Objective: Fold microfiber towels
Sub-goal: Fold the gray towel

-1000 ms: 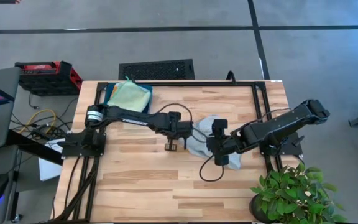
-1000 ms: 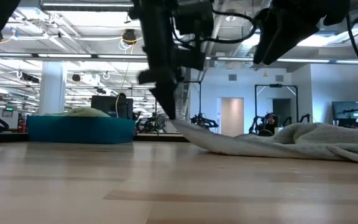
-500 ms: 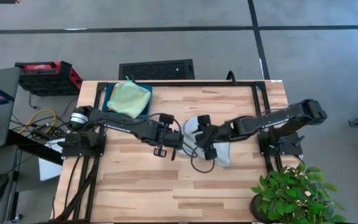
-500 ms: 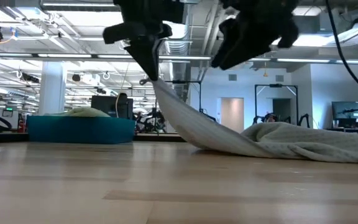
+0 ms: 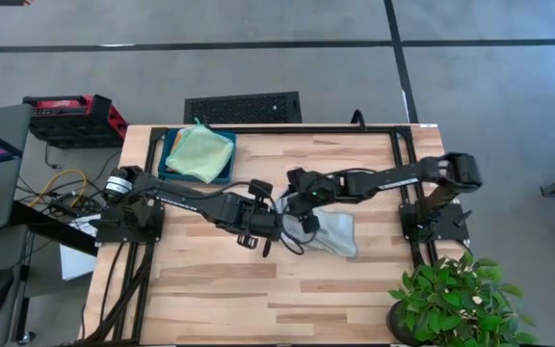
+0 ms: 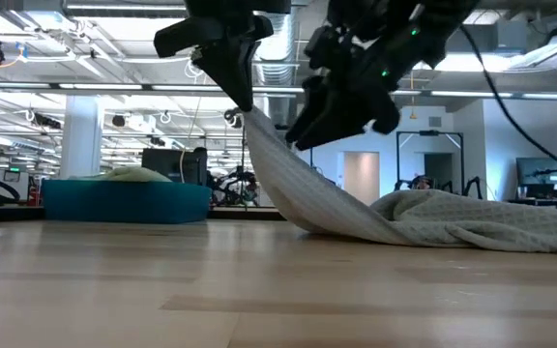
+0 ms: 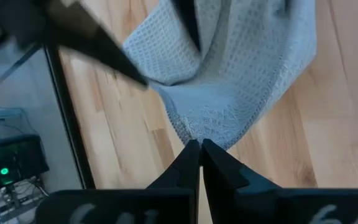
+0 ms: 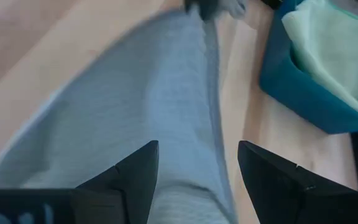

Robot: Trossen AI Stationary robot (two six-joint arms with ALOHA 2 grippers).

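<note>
At the frame's centre, the left gripper (image 6: 243,108) pinches the grey towel's (image 6: 433,217) corner up so the spread-open right gripper (image 6: 341,106) can take its edge.

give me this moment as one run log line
left gripper: shut on grey towel corner, lifted | right gripper: open over towel | green towel: in teal tray
</note>
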